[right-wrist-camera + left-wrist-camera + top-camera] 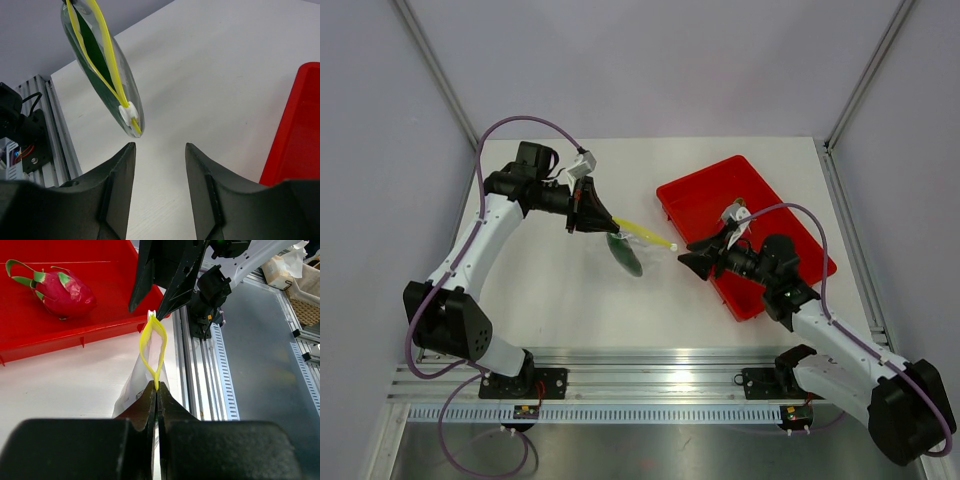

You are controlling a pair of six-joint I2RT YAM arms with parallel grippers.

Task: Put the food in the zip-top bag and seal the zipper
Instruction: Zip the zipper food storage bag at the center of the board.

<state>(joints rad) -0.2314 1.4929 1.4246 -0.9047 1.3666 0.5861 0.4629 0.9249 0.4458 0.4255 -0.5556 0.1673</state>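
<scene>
**Bagged Cucumber Hangs From Left Gripper, Zipper Still Gaping**

The left gripper [157, 386] is clenched on one end of the zipper [141, 351], holding the zip-top bag [129, 390] up over the white table [550, 290]. The dark green cucumber-like vegetable [95, 55] lies inside the bag. The two yellow-green zipper strips bow apart between the left gripper and the white slider [127, 112] at the far end. The right gripper [160, 147] is spread wide, empty, just beside the slider without touching it. A dragon fruit [65, 290] sits in the red tray [710, 195] nearby.
</scene>
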